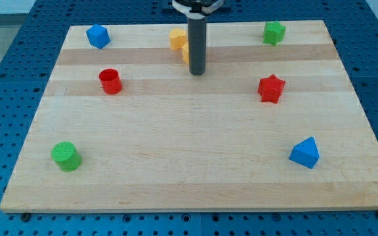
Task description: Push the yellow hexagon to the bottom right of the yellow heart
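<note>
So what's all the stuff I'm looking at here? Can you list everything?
wooden board: 1, light wood, fills most of the view
blue pegboard table: 1, blue, under and around the board
blue block: 1, blue, top left
yellow blocks: 2, yellow, top centre, one partly hidden behind the rod
green star: 1, green, top right
red cylinder: 1, red, left of centre
red star: 1, red, right of centre
green cylinder: 1, green, bottom left
blue wedge-like block: 1, blue, bottom right
my tip: 1, dark rod, just right of the yellow blocks
</note>
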### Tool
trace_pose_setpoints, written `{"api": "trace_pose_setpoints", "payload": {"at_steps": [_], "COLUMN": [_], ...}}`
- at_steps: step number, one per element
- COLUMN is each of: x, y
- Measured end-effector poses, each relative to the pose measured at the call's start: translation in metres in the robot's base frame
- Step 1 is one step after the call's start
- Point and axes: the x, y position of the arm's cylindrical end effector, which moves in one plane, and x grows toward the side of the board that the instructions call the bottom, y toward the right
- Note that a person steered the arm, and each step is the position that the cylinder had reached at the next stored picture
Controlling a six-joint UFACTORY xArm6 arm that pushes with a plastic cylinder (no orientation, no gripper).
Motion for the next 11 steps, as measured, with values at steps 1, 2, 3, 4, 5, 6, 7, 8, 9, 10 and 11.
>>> {"api": "trace_pose_setpoints", "payload": {"at_steps": [1, 2, 3, 4, 5, 6, 7, 8, 9, 10, 11], "x": [-0.002, -0.008, -0.021, -0.021, -0.020, -0.019, -0.017, -0.017, -0.027, -0.036, -0.015], "y": [-0.021, -0.032, -0.033, -0.033, -0.033, -0.034, -0.053, -0.072, -0.049, -0.024, -0.004]}}
